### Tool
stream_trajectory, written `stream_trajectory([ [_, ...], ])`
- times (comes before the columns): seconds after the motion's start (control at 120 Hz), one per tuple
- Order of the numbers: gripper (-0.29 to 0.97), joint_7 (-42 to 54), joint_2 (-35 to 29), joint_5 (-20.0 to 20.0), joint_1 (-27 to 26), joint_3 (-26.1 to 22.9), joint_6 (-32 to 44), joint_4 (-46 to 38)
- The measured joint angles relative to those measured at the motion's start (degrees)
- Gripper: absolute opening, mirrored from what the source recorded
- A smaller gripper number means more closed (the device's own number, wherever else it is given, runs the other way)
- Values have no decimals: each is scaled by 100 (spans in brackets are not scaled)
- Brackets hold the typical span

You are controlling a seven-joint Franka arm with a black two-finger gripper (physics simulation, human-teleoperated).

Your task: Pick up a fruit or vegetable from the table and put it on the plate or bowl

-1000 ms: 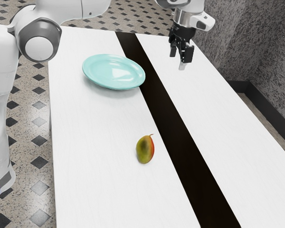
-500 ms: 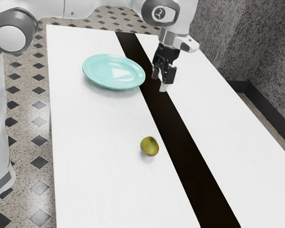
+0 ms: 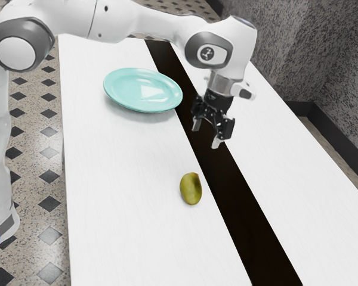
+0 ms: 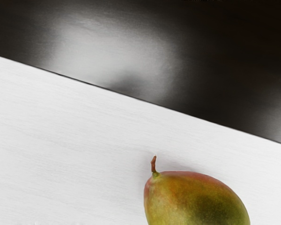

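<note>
A green-yellow mango with a reddish blush lies on the white tabletop, close to the dark strip down the table's middle. In the wrist view the mango lies on white wood with its short stem up, just under the hand. My black gripper hangs open above the dark strip, higher than the mango and a little toward the exterior view's right of it, holding nothing. A teal plate sits farther back on the white top, toward the exterior view's left of the gripper.
The dark strip runs the length of the table between two white halves. A speckled wall stands along the exterior view's right, and checkered floor lies beyond the table's left edge.
My hand has come down and forward from the far end of the table toward the mango. The mango has rolled slightly on the tabletop, showing its greener side.
</note>
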Motion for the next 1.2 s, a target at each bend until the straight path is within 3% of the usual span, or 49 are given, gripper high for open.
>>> stream_trajectory([
  [0.267,68,-1594,207,-11,-602,30,462,-6],
  [0.475,68,-2506,146,-215,-604,561,901,-447],
  [0.533,68,-2711,55,-320,-1123,1228,1001,-690],
  [0.6,68,-2925,111,-504,-2772,2971,1085,-851],
  [0.683,68,-3150,658,-912,-5181,5333,1152,-844],
  [0.733,68,-3265,925,-1150,-6031,6088,1172,-795],
  [0.967,68,-3703,1477,-1840,-7458,7308,1142,-773],
  [1.2,68,-4002,1396,-2075,-7614,7508,990,-944],
])
